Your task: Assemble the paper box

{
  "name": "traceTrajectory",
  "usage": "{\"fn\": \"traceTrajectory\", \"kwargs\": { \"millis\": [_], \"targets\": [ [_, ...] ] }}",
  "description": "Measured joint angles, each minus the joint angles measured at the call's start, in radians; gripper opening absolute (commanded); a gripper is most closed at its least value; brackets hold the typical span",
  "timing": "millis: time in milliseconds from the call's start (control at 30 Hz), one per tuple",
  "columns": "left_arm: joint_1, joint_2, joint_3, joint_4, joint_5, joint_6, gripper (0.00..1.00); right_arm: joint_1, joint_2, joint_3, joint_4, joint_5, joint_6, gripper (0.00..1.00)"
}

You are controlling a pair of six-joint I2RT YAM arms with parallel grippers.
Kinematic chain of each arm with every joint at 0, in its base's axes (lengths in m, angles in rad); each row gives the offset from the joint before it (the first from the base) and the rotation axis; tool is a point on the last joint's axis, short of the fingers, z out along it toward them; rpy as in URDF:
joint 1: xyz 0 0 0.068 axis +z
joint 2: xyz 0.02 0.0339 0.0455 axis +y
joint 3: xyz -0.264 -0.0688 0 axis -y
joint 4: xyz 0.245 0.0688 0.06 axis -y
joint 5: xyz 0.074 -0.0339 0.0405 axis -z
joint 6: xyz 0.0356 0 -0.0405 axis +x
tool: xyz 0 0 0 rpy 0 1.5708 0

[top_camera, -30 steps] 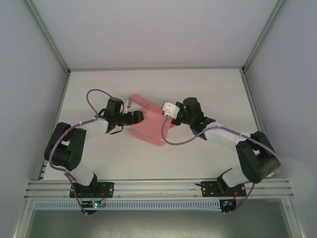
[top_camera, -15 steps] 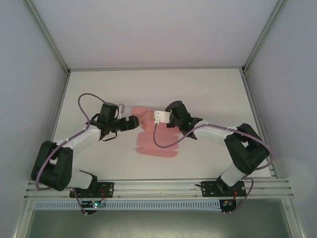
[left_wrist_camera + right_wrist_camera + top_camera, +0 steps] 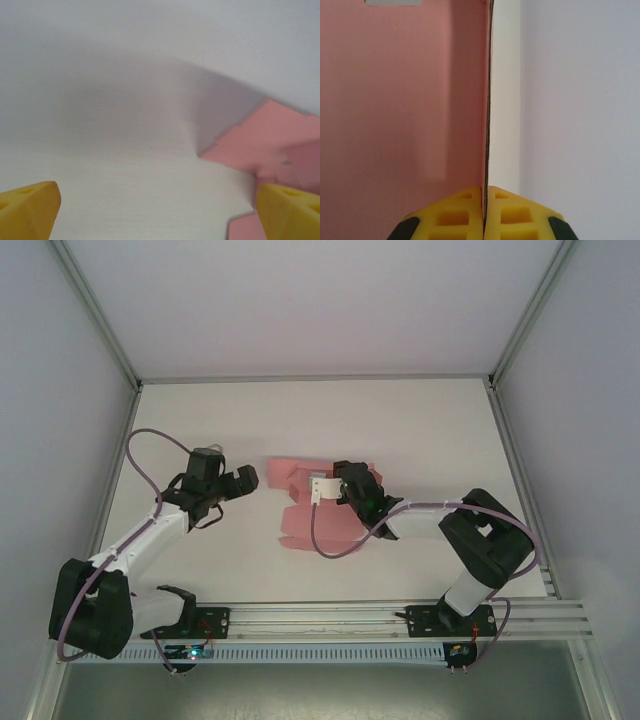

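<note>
While the left gripper (image 3: 240, 481) hangs wide open just left of it, the pink thin-card paper box (image 3: 300, 525), partly folded, lies between both grippers; the right gripper (image 3: 485, 212) pinches one raised flap edge. I would fold slowly, keeping this pinch firm.

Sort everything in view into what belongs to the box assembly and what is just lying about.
Belongs to the job:
- paper box, pink card, partly folded
- right tool, shut on an edge of the card
- left tool, open, beside the box

Just there:
- table
- purple cable on the arm
- metal rail at the near edge
</note>
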Motion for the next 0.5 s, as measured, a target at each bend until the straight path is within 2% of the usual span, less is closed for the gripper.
{"fn": "traceTrajectory", "kwargs": {
  "millis": [267,433,500],
  "targets": [
    [0.094,0.28,0.105,0.101,0.003,-0.032,1.0,0.064,0.035,-0.09,0.267,0.076,-0.133,0.0],
    [0.135,0.409,0.175,0.229,0.066,0.006,1.0,0.08,0.035,-0.106,0.3,0.083,-0.134,0.0],
    [0.137,0.465,0.23,0.254,0.113,0.032,0.96,0.08,0.035,-0.108,0.3,0.082,-0.127,0.0]
  ]
}}
